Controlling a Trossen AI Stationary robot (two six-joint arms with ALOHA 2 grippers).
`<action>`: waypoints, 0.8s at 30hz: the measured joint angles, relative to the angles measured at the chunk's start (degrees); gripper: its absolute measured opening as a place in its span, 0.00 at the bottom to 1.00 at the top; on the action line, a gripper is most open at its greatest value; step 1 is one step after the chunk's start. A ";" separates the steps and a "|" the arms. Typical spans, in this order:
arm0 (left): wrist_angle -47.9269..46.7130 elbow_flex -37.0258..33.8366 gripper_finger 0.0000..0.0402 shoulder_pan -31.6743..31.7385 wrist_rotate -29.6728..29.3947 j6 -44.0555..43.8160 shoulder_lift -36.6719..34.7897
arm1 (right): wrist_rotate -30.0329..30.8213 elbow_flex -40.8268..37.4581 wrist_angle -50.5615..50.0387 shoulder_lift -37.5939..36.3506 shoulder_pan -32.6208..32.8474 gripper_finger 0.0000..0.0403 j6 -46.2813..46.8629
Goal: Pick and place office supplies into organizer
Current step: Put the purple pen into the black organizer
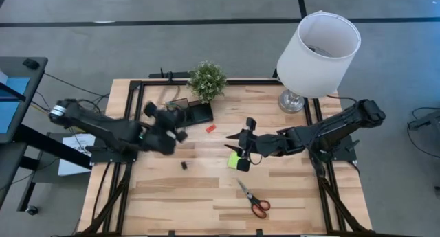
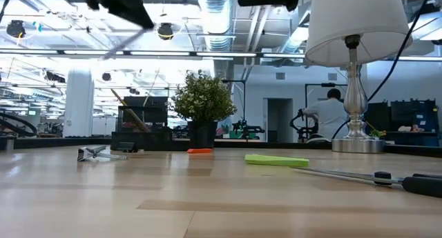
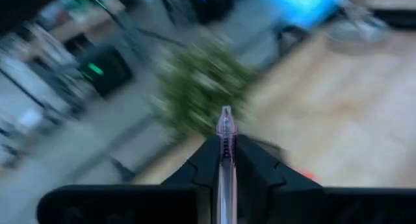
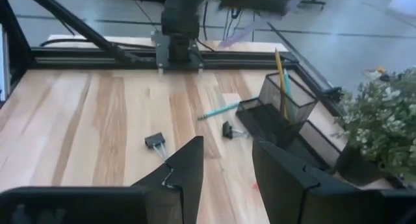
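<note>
My left gripper [image 1: 163, 126] hangs blurred above the table's left half, just in front of the black organizer [image 1: 198, 113], and is shut on a pink pen [image 3: 225, 130]. The organizer stands beside a potted plant [image 1: 207, 80] and holds upright pencils [image 4: 279, 74]. My right gripper [image 1: 238, 145] hovers open over the table's middle with nothing between its fingers [image 4: 227, 165]. Under it lies the lime-green sticky note [image 1: 235, 160]. Flat on the table lie a teal pen [image 4: 218, 110], red-handled scissors [image 1: 253, 199], a small red piece [image 1: 211, 128] and a tiny black piece [image 1: 184, 165]. My left gripper pinches the pink pen between its two shut fingers [image 3: 250, 169]. The pen runs along the fingers, and its end [image 3: 225, 115] sticks out past their tips. It is lifted clear of the table and slants down from the gripper in the low view [image 2: 124, 43].
A white-shaded lamp [image 1: 317, 50] stands at the far right corner. Two binder clips [image 4: 155, 141] [image 4: 229, 130] lie near the organizer. A black frame [image 1: 130, 93] borders the tabletop. Bare wood lies along the near edge, left of the scissors.
</note>
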 joint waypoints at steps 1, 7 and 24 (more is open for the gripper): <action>0.31 0.00 0.06 0.92 -1.70 3.35 -1.64 | -0.01 0.00 0.16 -0.01 0.00 0.31 -0.63; 7.40 -1.34 0.06 8.16 0.13 18.69 -6.16 | -0.25 -0.02 2.09 1.76 -0.39 0.31 -2.95; 64.79 -25.06 0.06 34.99 31.23 50.15 -5.22 | -0.39 -0.02 4.79 2.49 -0.72 0.31 -4.94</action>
